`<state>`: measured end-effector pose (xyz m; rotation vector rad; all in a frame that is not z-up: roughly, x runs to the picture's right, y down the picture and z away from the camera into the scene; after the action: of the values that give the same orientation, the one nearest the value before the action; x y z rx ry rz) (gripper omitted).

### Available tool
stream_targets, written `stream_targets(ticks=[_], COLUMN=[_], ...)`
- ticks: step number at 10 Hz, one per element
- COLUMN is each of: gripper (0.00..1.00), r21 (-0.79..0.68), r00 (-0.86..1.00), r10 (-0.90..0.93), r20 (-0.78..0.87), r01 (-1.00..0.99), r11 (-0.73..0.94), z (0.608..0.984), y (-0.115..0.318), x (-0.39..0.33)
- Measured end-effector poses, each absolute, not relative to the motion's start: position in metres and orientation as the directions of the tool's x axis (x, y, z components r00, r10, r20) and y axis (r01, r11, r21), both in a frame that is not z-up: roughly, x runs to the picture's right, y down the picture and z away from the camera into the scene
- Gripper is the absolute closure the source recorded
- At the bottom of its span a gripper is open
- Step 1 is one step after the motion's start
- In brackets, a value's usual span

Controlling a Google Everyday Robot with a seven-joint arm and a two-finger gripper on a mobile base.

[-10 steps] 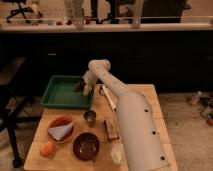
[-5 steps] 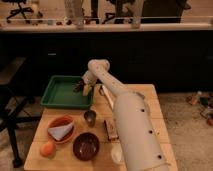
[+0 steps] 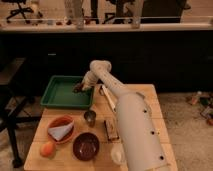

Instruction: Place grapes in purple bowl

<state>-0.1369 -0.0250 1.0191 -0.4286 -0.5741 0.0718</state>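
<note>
My arm reaches from the lower right up and over to the green tray. My gripper hangs over the tray's right side, right at a small dark lumpy bunch of grapes there. The purple bowl stands near the table's front edge, between the orange bowl and my arm. It looks empty, with a glossy inside.
An orange bowl with a blue-grey cloth sits at the left. A round orange fruit lies at the front left corner. A small metal cup stands mid-table. A flat brown packet and a white round cup lie beside my arm.
</note>
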Motion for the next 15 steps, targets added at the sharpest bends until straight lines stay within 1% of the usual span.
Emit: stream_targets(ticks=[1,3,4,9,15], gripper=[0.83,0.98,1.00,1.00,1.00], r21=[-0.428,-0.435,-0.434,-0.413,-0.336], r00=[0.817,0.787,0.778,0.777,0.784], r10=[0.252,0.310,0.323,0.291,0.157], r20=[0.518,0.533,0.538,0.558,0.601], r01=[-0.007,-0.060,-0.072,-0.045,0.070], r11=[0.904,0.899,0.898,0.910,0.939], z=[1.019,1.018,1.016,1.007,0.980], y=[-0.025,-0.026,-0.026,-0.028,-0.063], x=[-0.129,-0.121,-0.119,-0.118,-0.146])
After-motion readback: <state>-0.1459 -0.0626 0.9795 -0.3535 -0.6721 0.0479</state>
